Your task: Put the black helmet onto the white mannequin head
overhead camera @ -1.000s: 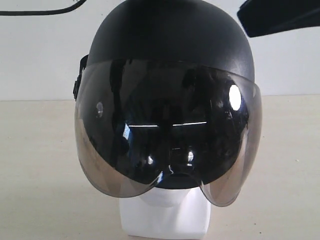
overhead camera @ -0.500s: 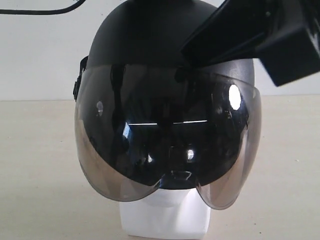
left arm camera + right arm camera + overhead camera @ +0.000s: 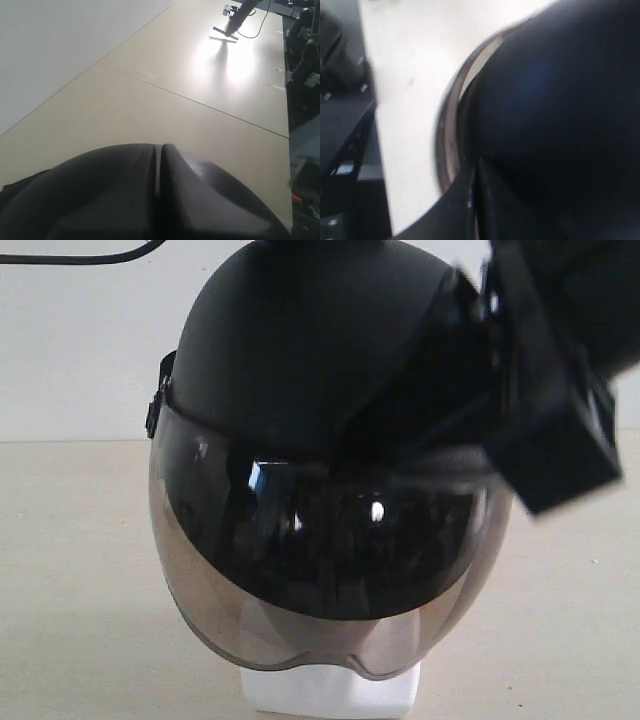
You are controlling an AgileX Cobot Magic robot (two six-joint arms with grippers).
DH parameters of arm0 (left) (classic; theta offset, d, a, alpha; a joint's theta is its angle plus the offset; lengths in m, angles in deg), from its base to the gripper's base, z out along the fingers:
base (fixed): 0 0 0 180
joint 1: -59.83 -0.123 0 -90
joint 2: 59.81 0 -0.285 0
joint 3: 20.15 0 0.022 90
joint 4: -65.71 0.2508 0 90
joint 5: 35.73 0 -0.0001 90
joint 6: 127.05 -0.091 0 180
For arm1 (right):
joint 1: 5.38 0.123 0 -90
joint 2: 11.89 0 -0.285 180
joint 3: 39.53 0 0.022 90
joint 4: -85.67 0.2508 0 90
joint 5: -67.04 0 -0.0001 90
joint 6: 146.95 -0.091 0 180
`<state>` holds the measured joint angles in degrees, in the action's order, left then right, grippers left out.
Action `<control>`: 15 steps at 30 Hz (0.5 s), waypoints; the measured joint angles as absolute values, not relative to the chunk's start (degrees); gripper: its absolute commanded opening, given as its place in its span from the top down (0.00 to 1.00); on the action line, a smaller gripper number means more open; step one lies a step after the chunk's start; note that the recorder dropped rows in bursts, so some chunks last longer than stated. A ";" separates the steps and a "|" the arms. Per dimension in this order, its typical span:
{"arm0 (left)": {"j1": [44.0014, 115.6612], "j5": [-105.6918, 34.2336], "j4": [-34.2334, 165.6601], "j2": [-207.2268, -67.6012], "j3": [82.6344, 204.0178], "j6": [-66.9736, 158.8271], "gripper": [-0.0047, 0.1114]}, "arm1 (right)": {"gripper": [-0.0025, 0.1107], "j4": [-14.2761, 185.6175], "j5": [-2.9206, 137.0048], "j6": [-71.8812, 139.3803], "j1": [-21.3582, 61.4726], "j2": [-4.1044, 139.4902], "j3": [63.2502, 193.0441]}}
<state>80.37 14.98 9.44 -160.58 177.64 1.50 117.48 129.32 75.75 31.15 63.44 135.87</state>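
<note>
The black helmet (image 3: 300,350) sits on the white mannequin head, whose square neck base (image 3: 330,698) is the only part that shows under the smoky visor (image 3: 300,580). My right gripper (image 3: 370,430) is shut and lies pressed on the shell's front right, just above the visor. In the right wrist view its closed fingertips (image 3: 476,200) rest against the dark shell (image 3: 560,100) beside the visor rim (image 3: 447,140). My left gripper (image 3: 160,170) is shut with nothing in it, on top of the helmet; its tip shows at the top edge of the exterior view.
The beige table (image 3: 60,590) runs to a white wall behind. A black cable (image 3: 80,258) hangs at the top left. In the left wrist view a small stand (image 3: 227,32) is far off and dark equipment (image 3: 305,60) lines the table's edge.
My right arm swung down from the upper right onto the helmet. The visor swung down and now covers the chin that showed before.
</note>
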 measured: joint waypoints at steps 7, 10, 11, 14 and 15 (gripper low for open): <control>80.37 14.44 9.59 -160.58 177.64 1.77 0.92 | 0.98 121.25 126.91 80.55 31.15 62.17 127.14; 80.37 14.44 9.93 -160.58 177.64 1.77 0.92 | 0.98 121.62 125.63 80.87 31.15 60.73 127.57; 80.37 14.44 10.05 -160.58 177.64 1.77 0.92 | 0.98 121.23 123.65 80.01 31.15 58.79 128.64; 80.37 13.54 10.68 -160.31 177.78 1.80 0.92 | 0.98 109.71 114.76 68.05 31.15 50.72 130.78; 80.37 13.28 11.32 -159.76 177.78 1.80 0.92 | 0.98 102.41 112.48 61.42 31.15 48.31 130.88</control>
<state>80.37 13.28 11.32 -159.76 177.78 1.80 102.41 112.48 61.42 31.15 48.31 130.88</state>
